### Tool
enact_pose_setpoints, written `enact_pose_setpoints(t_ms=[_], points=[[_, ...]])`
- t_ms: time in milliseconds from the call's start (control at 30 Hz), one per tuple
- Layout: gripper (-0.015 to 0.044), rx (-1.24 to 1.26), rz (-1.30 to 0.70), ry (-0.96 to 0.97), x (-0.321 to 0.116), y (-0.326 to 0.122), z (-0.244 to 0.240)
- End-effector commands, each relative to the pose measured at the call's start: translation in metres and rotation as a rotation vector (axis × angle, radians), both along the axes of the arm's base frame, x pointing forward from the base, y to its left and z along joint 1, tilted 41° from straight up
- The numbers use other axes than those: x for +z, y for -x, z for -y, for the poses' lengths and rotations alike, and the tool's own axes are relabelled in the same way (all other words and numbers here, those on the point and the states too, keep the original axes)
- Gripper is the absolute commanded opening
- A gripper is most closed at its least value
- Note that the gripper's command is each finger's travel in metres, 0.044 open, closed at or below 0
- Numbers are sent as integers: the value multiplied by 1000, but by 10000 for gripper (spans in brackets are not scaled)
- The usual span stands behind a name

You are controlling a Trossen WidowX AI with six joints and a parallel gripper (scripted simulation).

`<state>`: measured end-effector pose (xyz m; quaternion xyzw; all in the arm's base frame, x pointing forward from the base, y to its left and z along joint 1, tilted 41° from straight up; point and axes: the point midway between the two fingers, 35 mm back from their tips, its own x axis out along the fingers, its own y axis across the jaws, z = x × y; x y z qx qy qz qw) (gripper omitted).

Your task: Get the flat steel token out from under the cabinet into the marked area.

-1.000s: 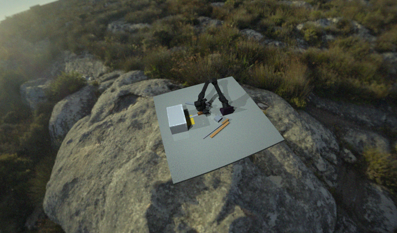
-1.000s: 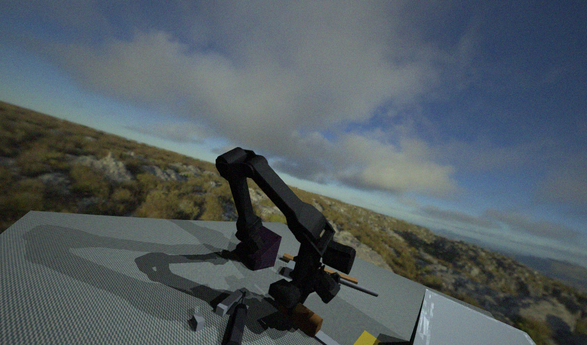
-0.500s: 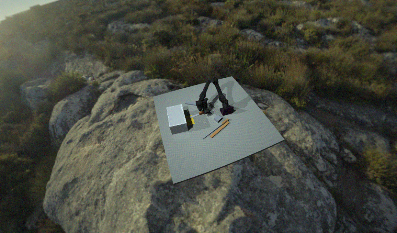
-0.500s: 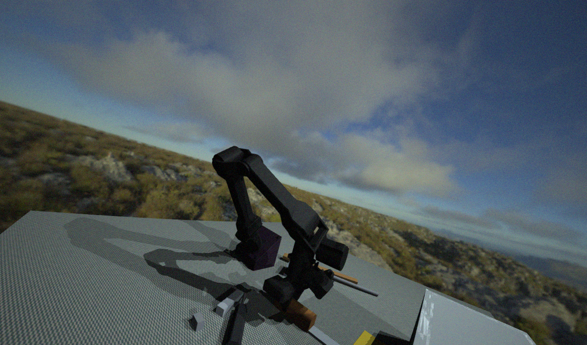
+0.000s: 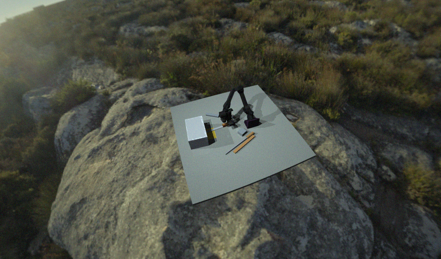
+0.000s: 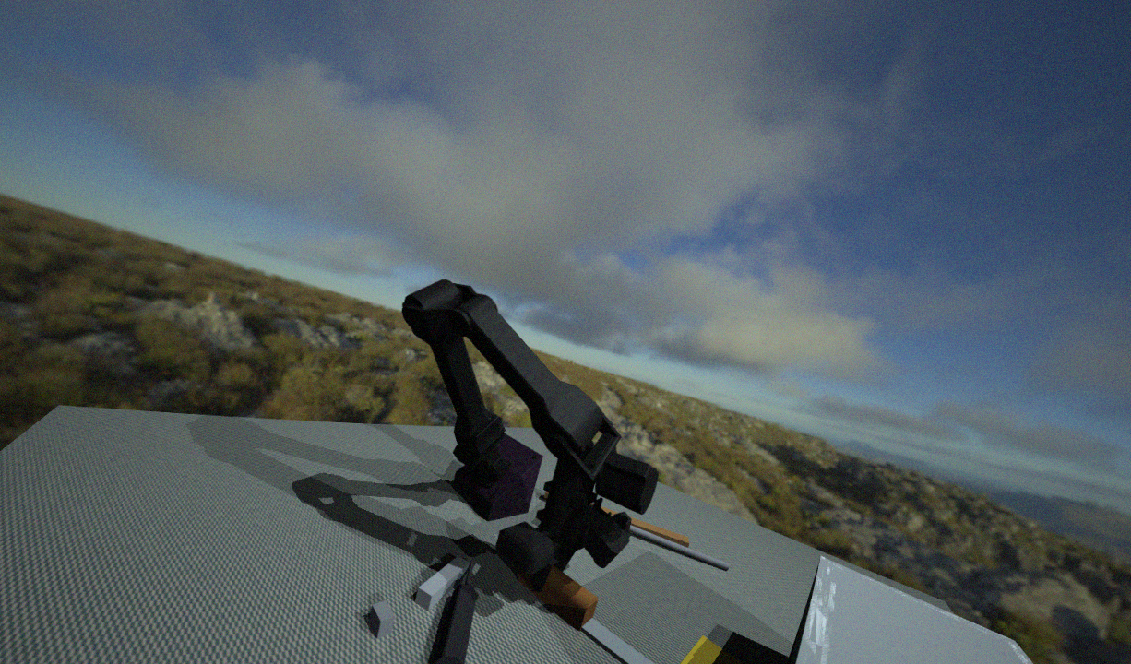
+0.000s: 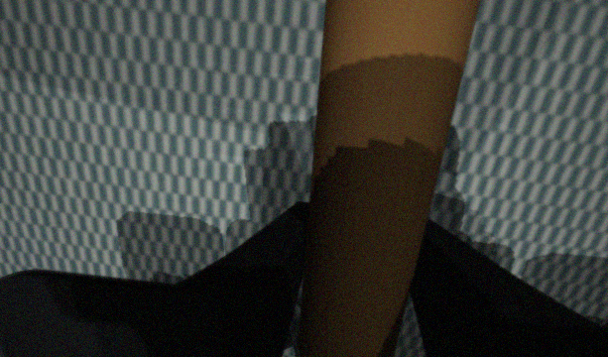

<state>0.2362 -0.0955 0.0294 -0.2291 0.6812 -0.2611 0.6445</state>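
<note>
My gripper (image 5: 226,124) (image 6: 544,575) (image 7: 356,220) is shut on the orange handle (image 6: 567,598) (image 7: 398,99) of a tool with a flat grey blade (image 5: 217,128) (image 6: 614,641). The tool is low over the table, its blade pointing at the front of the pale cabinet (image 5: 196,128) (image 6: 891,627). In the top view, the blade's end is by a yellow patch (image 5: 213,133) (image 6: 701,649), seemingly the marked area, partly in the cabinet's dark shadow. I cannot make out the steel token or the vent slots. The wrist view shows no blade.
A grey block (image 5: 242,131), a thin rod (image 5: 236,145) (image 6: 684,552) with an orange handle and an orange strip (image 5: 244,144) lie near the purple arm base (image 5: 251,122) (image 6: 511,482). A dark bar (image 6: 455,623) and pale blocks (image 6: 439,585) (image 6: 379,619) lie on the other side.
</note>
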Motion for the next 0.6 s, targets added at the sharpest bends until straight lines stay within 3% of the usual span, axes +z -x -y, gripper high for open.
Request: enact_pose_setpoints(t_ms=[0,567], points=[[0,-4,-4,-1,0,9,0],[0,27,-25,-3,4,10,3]])
